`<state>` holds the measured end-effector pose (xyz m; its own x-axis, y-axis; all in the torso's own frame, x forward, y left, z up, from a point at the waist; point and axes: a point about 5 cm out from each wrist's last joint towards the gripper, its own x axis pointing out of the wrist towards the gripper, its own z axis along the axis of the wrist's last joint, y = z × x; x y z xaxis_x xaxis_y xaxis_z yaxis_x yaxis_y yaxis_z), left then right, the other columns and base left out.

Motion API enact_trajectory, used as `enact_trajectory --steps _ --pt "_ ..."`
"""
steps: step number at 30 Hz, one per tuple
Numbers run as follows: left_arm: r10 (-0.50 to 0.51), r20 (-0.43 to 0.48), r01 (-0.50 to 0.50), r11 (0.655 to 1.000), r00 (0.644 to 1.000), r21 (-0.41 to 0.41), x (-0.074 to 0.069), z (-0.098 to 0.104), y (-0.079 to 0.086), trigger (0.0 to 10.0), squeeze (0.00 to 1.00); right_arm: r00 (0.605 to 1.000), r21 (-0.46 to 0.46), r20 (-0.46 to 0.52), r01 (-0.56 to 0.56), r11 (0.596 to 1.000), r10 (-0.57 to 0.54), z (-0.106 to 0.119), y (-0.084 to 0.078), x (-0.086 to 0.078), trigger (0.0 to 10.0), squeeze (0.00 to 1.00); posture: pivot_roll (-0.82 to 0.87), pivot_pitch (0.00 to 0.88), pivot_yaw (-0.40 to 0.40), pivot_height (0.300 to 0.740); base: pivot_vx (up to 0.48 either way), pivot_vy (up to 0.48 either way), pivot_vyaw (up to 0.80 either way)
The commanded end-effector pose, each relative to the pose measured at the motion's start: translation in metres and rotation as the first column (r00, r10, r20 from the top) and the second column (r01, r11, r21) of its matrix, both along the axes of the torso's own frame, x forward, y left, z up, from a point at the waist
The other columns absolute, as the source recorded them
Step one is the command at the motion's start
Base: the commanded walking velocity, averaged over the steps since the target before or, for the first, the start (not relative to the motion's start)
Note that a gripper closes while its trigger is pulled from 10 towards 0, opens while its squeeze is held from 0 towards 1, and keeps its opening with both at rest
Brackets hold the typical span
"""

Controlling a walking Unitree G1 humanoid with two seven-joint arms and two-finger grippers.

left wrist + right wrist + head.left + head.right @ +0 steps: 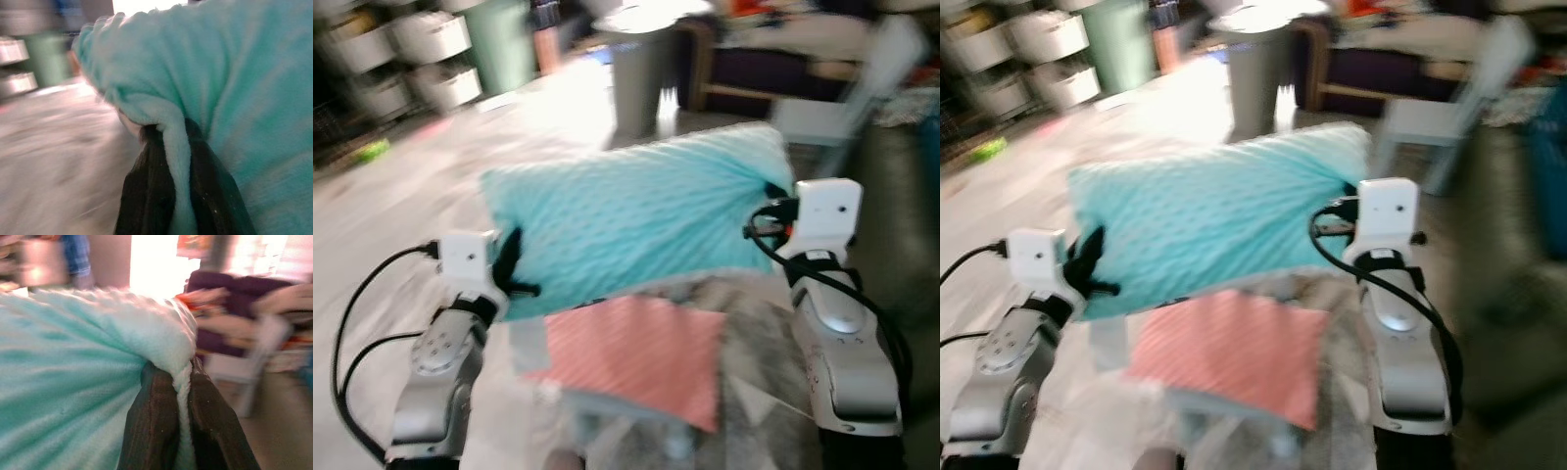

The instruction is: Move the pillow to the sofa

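Below my arms the pale floor [431, 186] carried everything. A grey bin [641, 83] stood on it straight ahead. To the bin's left stood a green container [501, 44] and white stacked drawers [431, 54]; to its right, a pale chair [842, 108]. A small green object [374, 150] lay far left of the bin.
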<state>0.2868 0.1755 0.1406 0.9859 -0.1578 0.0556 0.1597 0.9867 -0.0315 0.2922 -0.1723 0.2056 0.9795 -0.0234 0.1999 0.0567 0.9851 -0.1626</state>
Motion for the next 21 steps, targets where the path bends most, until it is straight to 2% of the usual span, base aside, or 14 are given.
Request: enact_trajectory --steps 1,7,11,14,17,21 --pt "-0.055 0.003 0.055 0.998 0.998 0.007 0.0009 0.0009 -0.0163 10.0 0.00 0.996 0.002 -0.013 0.090 0.996 -0.090 -0.0027 -0.0198 -0.0036 10.0 0.00 -0.05 0.000 0.048 0.740 0.000 0.000 0.00" --pt "-0.050 -0.004 0.050 0.999 0.999 -0.001 0.0010 -0.0006 -0.0159 10.0 0.00 0.996 0.007 0.002 0.088 0.996 -0.088 0.0025 -0.0187 -0.0028 10.0 0.00 -0.05 0.000 0.045 0.740 0.000 0.000 0.00" --pt "-0.052 -0.023 0.051 0.998 0.998 -0.034 0.0016 -0.0015 -0.0173 10.0 0.00 0.996 0.008 0.008 0.084 0.996 -0.084 0.0052 -0.0173 -0.0018 10.0 0.00 -0.05 0.000 0.044 0.740 0.000 0.000 0.00" --pt "-0.066 -0.035 0.062 0.993 0.997 -0.098 0.0023 -0.0017 -0.0199 10.0 0.00 0.996 0.011 0.009 0.083 0.996 -0.083 0.0062 -0.0179 -0.0015 10.0 0.00 -0.05 0.000 0.042 0.740 0.000 0.000 0.00" --pt "-0.031 -0.043 0.028 0.997 0.999 -0.066 0.0032 -0.0011 -0.0194 10.0 0.00 0.997 0.015 0.005 0.083 0.996 -0.083 0.0061 -0.0180 -0.0007 10.0 0.00 -0.06 0.000 0.040 0.740 0.000 0.000 0.00" --pt "-0.038 -0.074 0.031 0.995 0.997 -0.093 0.0048 -0.0019 -0.0213 10.0 0.00 0.997 0.016 0.002 0.082 0.997 -0.082 0.0068 -0.0175 0.0003 10.0 0.00 -0.06 0.000 0.037 0.740 0.000 0.000 0.00"
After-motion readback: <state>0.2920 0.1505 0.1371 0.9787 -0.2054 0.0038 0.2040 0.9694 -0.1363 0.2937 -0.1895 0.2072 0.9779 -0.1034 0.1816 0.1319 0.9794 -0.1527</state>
